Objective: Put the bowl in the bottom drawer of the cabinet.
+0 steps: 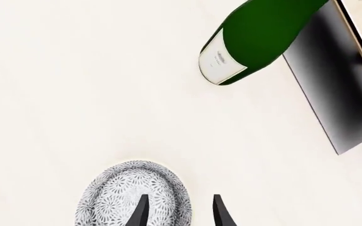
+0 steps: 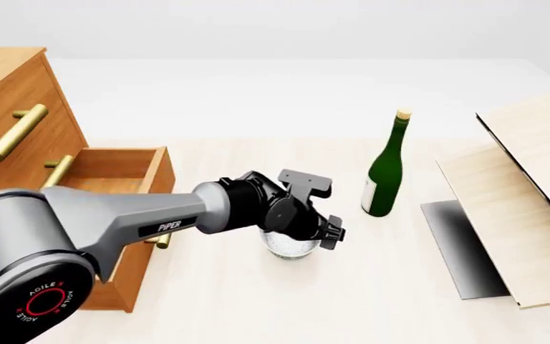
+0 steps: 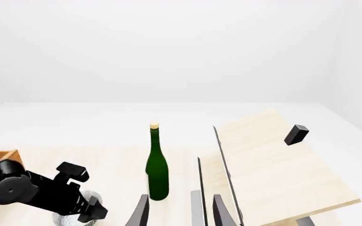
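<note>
The white speckled bowl (image 2: 291, 248) stands on the table just right of the cabinet (image 2: 8, 93). The bottom drawer (image 2: 114, 170) is pulled out, its inside showing. My left gripper (image 1: 181, 197) hangs open right over the bowl (image 1: 124, 193). One finger (image 1: 141, 212) is above the bowl's inside and the other finger (image 1: 222, 213) is outside its rim. The left arm's wrist covers most of the bowl in the front view. My right gripper (image 3: 181, 197) is open and holds nothing; it is out of the front view.
A green wine bottle (image 2: 385, 172) stands upright right of the bowl. Farther right lies a pale wooden board (image 2: 528, 208) with a dark edge, tilted. The two upper drawer fronts with brass handles (image 2: 12, 132) are closed.
</note>
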Controlling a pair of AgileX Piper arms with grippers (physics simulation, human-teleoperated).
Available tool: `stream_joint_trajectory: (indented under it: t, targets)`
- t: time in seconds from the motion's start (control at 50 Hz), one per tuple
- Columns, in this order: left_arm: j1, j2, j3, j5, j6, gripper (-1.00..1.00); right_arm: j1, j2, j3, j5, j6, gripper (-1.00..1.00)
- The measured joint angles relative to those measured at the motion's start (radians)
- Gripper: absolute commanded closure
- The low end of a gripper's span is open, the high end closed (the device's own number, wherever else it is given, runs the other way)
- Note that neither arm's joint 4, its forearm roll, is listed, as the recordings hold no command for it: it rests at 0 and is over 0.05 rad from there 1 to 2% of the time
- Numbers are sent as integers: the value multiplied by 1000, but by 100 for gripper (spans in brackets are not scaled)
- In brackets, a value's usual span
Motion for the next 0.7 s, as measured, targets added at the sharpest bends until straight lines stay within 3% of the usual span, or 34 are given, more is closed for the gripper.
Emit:
stream_joint_trajectory:
  t: [0.7]
  targets:
    - [-5, 11, 45, -48, -36, -100, 0, 0, 0, 0, 0, -100]
